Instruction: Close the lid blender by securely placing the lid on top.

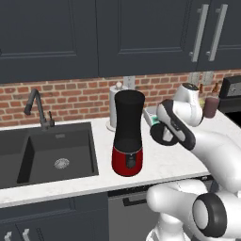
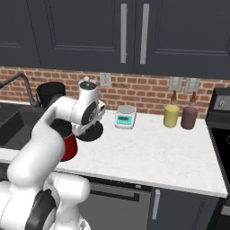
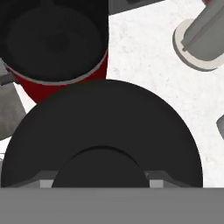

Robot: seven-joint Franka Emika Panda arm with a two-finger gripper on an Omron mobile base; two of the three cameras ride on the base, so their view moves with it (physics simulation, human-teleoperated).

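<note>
From the left base view I see the tall blender (image 1: 128,134), with its black cylindrical jar and rounded red base, standing upright on the white marbled counter (image 1: 179,162), its jar top uncovered; the dark sink basin (image 1: 56,153) lies at its 9 o'clock and the white paper-towel roll (image 1: 114,106) just behind it at about 11 o'clock. The flat round black lid (image 1: 163,135) hangs in the air at the blender's 3 o'clock, near the jar but apart from it, below the jar's rim and tilted so I see its round face as a wide oval; the gripper (image 1: 165,126) sits right at it, wrapped in the white wrist.

In the hand view the lid (image 3: 103,135) is the big dark disc across the lower half, with the blender's open jar mouth (image 3: 54,41) at 11 o'clock and the grey roll (image 3: 201,37) at 2 o'clock; the fingers show in front of the disc, on both sides of its central knob, closed on it.

In the right base view the lid (image 2: 90,132) shows under the wrist, the teal-faced kitchen scale (image 2: 125,117) at its 2 o'clock; a yellow jar (image 2: 171,115) and a maroon jar (image 2: 189,117) stand near the brick wall.
</note>
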